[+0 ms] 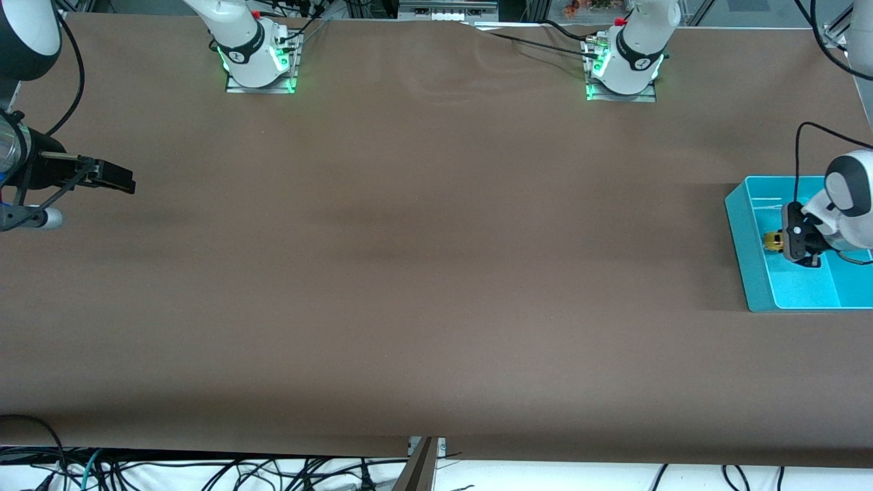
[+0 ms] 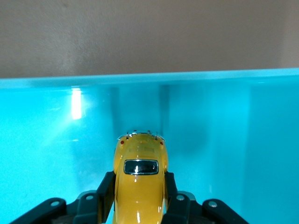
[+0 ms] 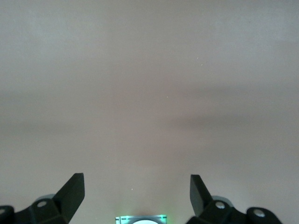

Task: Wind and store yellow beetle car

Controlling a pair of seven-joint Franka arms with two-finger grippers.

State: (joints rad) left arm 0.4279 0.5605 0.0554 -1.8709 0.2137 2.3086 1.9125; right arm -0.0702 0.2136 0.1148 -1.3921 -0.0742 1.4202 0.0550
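Left tool (image 1: 786, 247) pinches tiny yellow beetle-shaped toy car (image 2: 140, 179) inside turquoise plastic bin (image 1: 747, 252) at left arm's end of brown desk (image 1: 409, 273). Storing nearly done; release left. Right tool (image 3: 137, 191) waits, fingers spread, over bare desk.

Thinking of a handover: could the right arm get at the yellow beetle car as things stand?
Probably not: the yellow beetle car is clamped in the left pincer over the teal bin, while the open right pincer waits at the table's right-arm end.
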